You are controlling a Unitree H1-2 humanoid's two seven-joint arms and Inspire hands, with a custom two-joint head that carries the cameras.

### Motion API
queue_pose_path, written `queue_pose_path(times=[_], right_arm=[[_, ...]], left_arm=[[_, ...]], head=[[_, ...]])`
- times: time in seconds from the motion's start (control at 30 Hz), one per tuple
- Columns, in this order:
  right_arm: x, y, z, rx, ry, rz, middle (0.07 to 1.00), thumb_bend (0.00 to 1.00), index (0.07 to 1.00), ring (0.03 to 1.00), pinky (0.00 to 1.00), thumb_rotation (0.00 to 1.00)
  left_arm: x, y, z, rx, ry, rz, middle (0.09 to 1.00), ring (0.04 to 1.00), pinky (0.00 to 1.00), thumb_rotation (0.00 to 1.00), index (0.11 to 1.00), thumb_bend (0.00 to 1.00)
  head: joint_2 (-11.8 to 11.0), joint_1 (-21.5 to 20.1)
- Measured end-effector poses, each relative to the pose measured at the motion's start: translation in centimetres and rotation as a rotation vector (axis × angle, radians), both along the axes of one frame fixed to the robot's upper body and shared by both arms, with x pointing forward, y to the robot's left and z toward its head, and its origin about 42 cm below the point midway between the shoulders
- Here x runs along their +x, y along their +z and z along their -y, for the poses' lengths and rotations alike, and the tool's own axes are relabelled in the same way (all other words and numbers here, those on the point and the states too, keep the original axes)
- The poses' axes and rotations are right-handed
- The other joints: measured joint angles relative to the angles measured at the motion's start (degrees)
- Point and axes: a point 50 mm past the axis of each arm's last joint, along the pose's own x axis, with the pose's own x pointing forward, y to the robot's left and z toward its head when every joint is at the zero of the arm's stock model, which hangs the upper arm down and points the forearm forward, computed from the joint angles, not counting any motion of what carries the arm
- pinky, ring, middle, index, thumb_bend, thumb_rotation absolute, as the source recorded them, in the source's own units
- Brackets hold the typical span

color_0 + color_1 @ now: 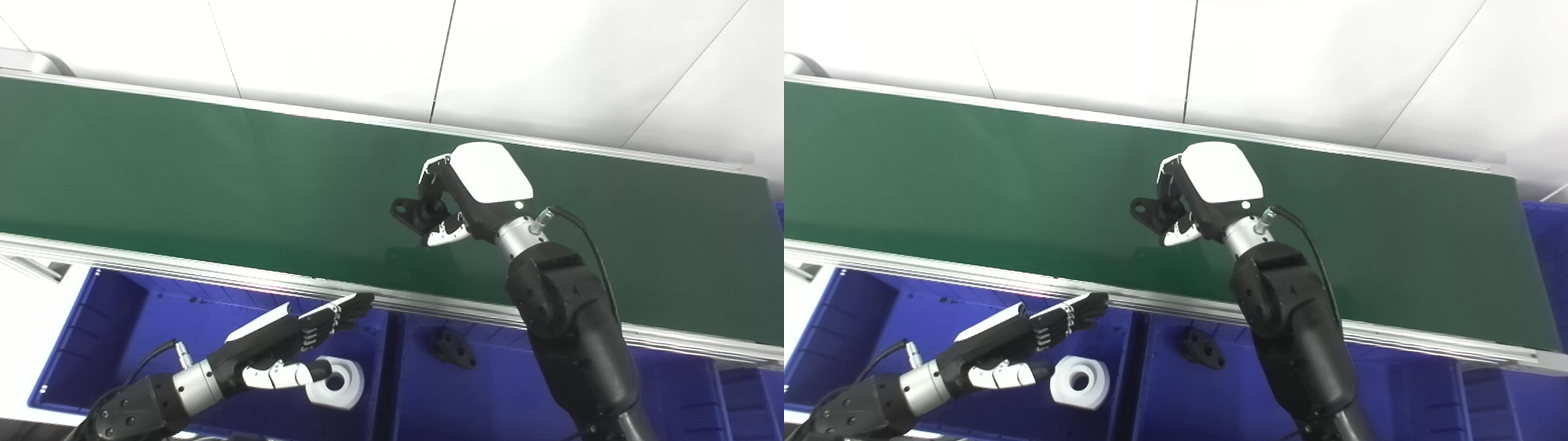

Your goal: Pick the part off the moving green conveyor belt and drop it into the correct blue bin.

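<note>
Your black part (411, 213) is over the green conveyor belt (184, 177), pinched in the fingers of your right hand (456, 205); whether it has cleared the belt surface or still touches it, you cannot tell from here. It juts out of the grasp toward 9 o'clock, its long axis running roughly 9 to 3, with a round eyelet showing at the free end. So the right hand is clenched on the part, white back plate up, forearm coming in from 5 o'clock. Now look where it has to go: at 6 o'clock from the part, across the belt's near aluminium rail (429, 303), sits the middle blue bin (508, 392), and in it lies another black part (452, 349) that looks like a match. That is your target by my reading, nearly straight back toward you. The left blue bin (122, 343), down at 7 to 8 o'clock, holds a white ring (335, 383), a different piece, so steer clear of it. Your left hand (294, 340) is over that left bin, fingers stretched flat and holding nothing, just beside the white ring; it is well apart from the part, so the right hand has this drop to itself.
</note>
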Motion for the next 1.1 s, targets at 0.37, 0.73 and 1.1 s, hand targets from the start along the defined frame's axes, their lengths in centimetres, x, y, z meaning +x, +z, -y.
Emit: queue_pose_path(times=[0.37, 0.73, 1.1], right_arm=[[-0.5, 1.1, 0.9, 0.03, -0.012, 0.008, 0.578, 0.49, 0.496, 0.469, 0.31, 0.0], [-4.4, 1.3, 3.3, 0.024, -0.055, -0.035, 0.521, 0.5, 0.512, 0.46, 0.34, 0.0], [-8.3, 1.1, 4.9, 0.043, -0.096, -0.084, 0.49, 0.5, 0.541, 0.449, 0.36, 0.0]], left_arm=[[0.9, -0.1, -0.5, -0.047, -0.004, -0.032, 1.0, 1.0, 1.0, 0.75, 1.0, 0.37], [1.2, -0.3, -0.5, -0.051, -0.022, -0.036, 1.0, 1.0, 1.0, 0.73, 1.0, 0.39], [1.2, -0.2, -0.5, -0.052, -0.024, -0.035, 1.0, 1.0, 1.0, 0.73, 1.0, 0.39]], head=[[2.64, -2.29], [2.64, -2.12], [3.08, -2.47]])
